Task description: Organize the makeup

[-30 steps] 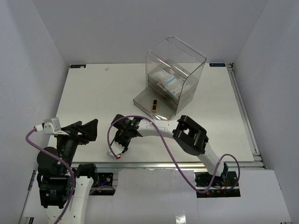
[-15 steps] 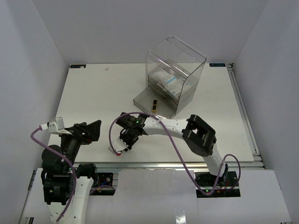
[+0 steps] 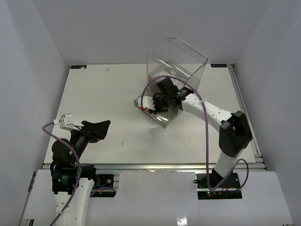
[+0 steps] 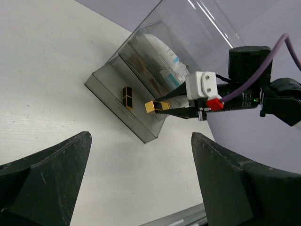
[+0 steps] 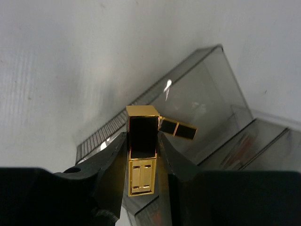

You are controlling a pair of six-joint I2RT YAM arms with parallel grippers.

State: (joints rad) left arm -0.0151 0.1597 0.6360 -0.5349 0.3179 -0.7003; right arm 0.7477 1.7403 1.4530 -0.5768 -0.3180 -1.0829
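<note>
Right now you are in the placing step. Your right tool is closed partway on the gold lipstick tube, its two fingers pinching the dark body with the gold end sticking out past the tips. The tube hangs above the pulled-out drawer at the foot of the clear drawer box, not yet touching it. A second lipstick lies in that drawer just beyond the one you hold, and white-and-blue sachets sit further in, under the clear hood.

Your left tool is spread fully and holds nothing. It hovers over the near left part of the bench, well apart from the box.

By the look of it most of the makeup is stowed, since no loose cosmetics show on the bench in the overhead view.

Next, you would want to lower the tube into the drawer beside its twin, landing on bare floor and not on top of it. Bring it down close before you let go, because a hard, smooth tube like this may roll or bounce against the wall. Then lift straight out so the fingers do not catch the hood's edge.
</note>
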